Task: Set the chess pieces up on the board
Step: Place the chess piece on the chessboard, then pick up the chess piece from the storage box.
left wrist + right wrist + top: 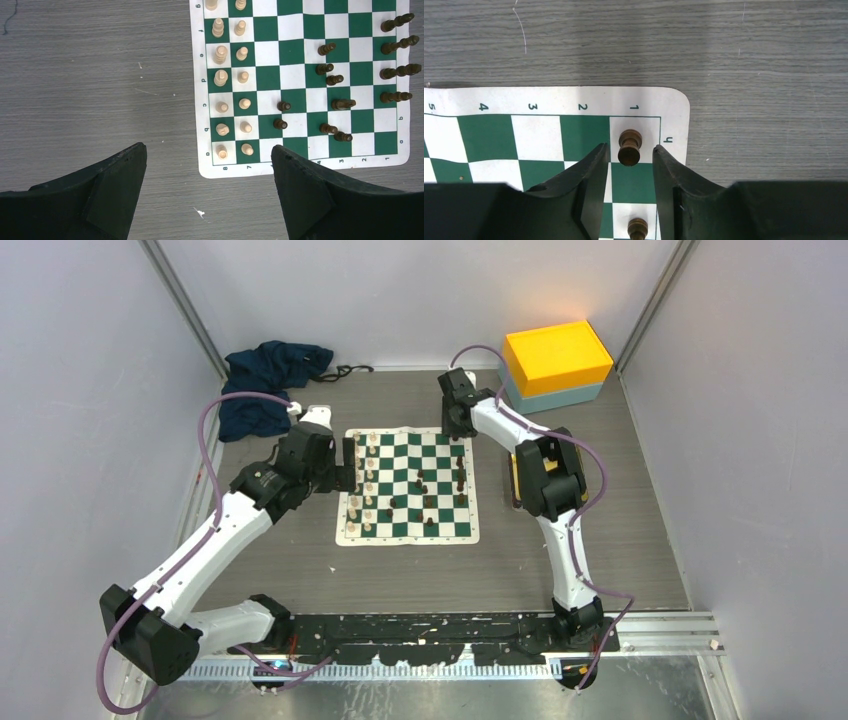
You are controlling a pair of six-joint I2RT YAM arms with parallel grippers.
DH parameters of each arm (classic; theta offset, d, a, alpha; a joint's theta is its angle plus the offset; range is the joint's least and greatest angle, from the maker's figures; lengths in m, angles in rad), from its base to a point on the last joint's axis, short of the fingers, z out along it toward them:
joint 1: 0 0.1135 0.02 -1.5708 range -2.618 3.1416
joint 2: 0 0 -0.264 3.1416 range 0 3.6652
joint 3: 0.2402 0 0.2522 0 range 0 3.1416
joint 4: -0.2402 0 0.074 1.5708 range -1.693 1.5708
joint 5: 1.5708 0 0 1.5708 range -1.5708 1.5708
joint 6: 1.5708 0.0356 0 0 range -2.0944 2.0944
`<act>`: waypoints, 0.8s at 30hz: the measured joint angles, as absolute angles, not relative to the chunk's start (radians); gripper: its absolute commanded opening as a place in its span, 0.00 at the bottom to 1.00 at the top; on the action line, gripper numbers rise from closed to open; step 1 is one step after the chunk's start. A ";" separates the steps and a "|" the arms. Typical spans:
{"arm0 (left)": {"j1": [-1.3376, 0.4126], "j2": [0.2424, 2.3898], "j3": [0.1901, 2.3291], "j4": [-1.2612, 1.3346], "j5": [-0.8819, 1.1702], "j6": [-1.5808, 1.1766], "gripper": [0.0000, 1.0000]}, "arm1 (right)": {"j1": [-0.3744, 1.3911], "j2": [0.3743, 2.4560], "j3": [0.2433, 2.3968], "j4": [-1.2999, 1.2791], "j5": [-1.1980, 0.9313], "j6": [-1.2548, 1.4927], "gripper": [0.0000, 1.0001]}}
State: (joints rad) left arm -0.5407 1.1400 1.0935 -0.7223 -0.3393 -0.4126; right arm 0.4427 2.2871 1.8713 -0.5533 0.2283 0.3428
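Starting nearest the arm bases (440, 625), the left gripper (207, 149) hangs over the table (75, 75) just off the left edge of the board (408, 538). Its fingers are spread wide with nothing between them. I'd say it's parked out of the way, yet close to its own side.

Right beside it the cream-white pieces (220, 77) stand in two neat files on the rows marked 7 and 8, so that half looks done.

The middle is messier. Loose dark pieces (284, 106) are dotted across the centre squares, upright but in no line, and row 2 looks unfilled in the left wrist view. Probably they're to be taken one at a time. Along the right edge, taller dark pieces (395, 72) fill part of row 1.

Now the far right corner, where the action is. The right gripper (629, 152) straddles a dark piece (629, 142) standing upright on the white corner square marked 1. The jaws are parted with a sliver of daylight on each side, so they aren't pinching it. This reads as a placement, with the piece on its home square. A straight lift would keep the fingers from clipping it or its neighbour (638, 227) two squares away.

Beyond the board, the orange and teal box (556, 362) and a dark blue cloth (265, 380) sit by the back wall, out of play.
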 measured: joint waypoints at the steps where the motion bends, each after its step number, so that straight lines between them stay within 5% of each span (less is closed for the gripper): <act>1: -0.541 1.140 1.093 -0.722 -0.340 -0.413 0.96 | 0.443 2.287 1.870 -0.554 0.228 0.342 0.45; 15: -0.541 1.139 1.092 -0.722 -0.340 -0.416 0.96 | 0.443 2.263 1.868 -0.576 0.236 0.321 0.46; 24: -0.541 1.124 1.078 -0.714 -0.340 -0.417 0.96 | 0.440 2.005 1.806 -0.602 0.329 0.321 0.46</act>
State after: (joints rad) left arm -0.5407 1.1236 1.0779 -0.7136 -0.3401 -0.4168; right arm 0.4404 2.0048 1.8057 -0.6022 0.3286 0.3210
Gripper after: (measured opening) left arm 0.962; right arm 0.454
